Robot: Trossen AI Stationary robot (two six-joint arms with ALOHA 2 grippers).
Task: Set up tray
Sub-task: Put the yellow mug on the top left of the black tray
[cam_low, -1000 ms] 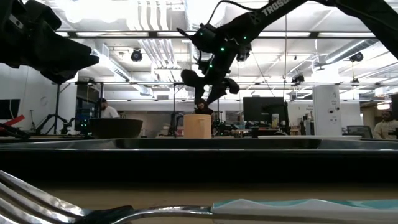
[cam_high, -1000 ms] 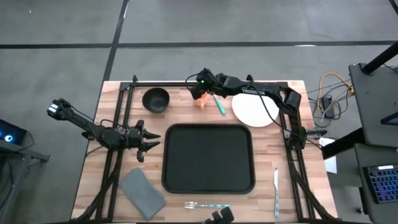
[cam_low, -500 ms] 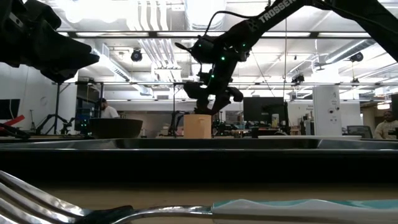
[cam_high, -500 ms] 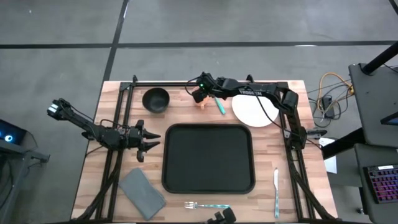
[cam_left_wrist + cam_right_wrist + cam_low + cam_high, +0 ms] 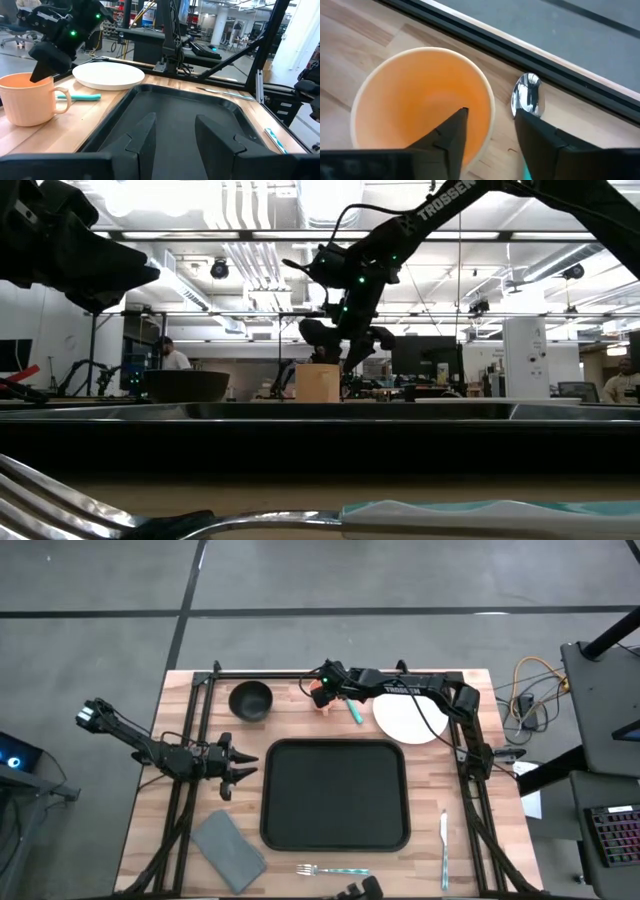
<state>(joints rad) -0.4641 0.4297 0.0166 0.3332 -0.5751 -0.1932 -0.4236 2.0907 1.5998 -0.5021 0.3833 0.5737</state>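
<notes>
An orange cup with a handle stands upright on the table's far side, beyond the large black tray. It also shows in the low view, the left wrist view and the right wrist view. My right gripper is open right above the cup, pointing down. One finger stands over the cup's inside and the other outside its wall, and I see no touch. My left gripper is open and empty, waiting at the tray's left edge.
A black bowl stands left of the cup. A teal-handled spoon and a white plate lie right of it. A grey folded napkin, a fork and a knife lie along the near side.
My right gripper has gone down toward the orange cup, so that its fingertips now stand at the cup's rim. The cup has stayed where it was.
</notes>
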